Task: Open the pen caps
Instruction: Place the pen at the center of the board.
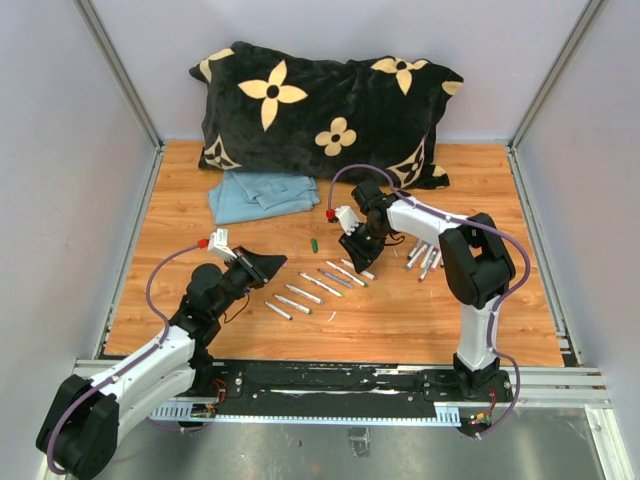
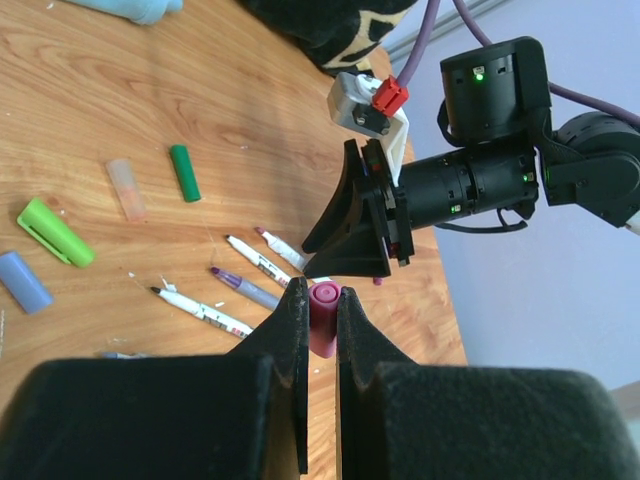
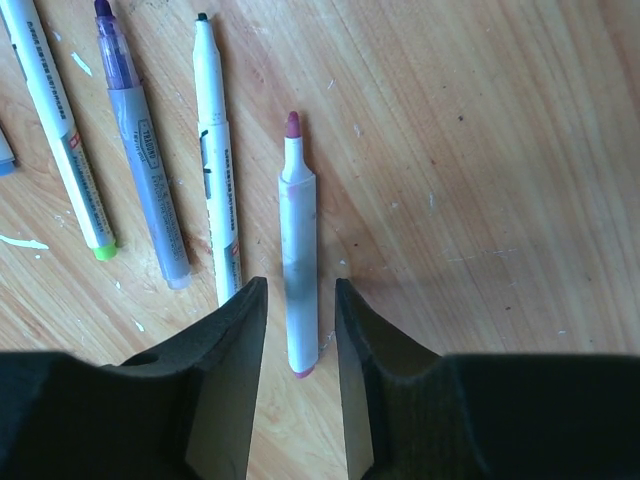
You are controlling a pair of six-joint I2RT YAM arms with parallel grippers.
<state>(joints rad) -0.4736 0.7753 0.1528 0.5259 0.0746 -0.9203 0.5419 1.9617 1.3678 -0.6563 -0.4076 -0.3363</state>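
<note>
Four loose caps, a clipped lime cap, a smooth blue cap, a frosted peach cap and a dark green cap, lie scattered on the grained wooden table, bare boards open around each. The left gripper is pinched tight on a glossy pink cap between matte black fingers. The right gripper has its jaws spread either side of a slim white pen — pink tip bared — lying flat just beside other uncapped pens, touching neither jaw.

White links, purple cables; left gripper, right gripper matte black
</note>
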